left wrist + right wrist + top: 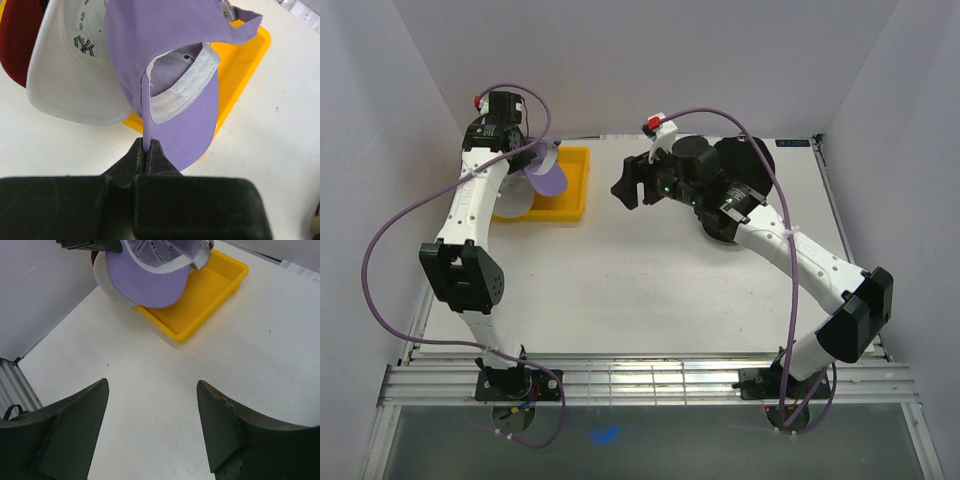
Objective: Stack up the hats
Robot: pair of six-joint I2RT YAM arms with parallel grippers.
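Note:
My left gripper (pixel 146 150) is shut on the side edge of the lavender cap (pixel 165 50) and holds it over the left end of the yellow tray (pixel 245 60). Under it lies a white cap (pixel 70 75), inside up, on a dark red cap (pixel 17 45). In the top view the lavender cap (pixel 550 176) and the white brim (pixel 515 197) sit at the tray's left end. My right gripper (pixel 152 385) is open and empty above bare table, right of the tray (pixel 570 185). I cannot pick out the tan cap.
The yellow tray (pixel 205 295) stands at the table's far left by the wall. A dark rounded shape lies under my right arm at the far right; I cannot tell what it is. White walls close in the left, back and right.

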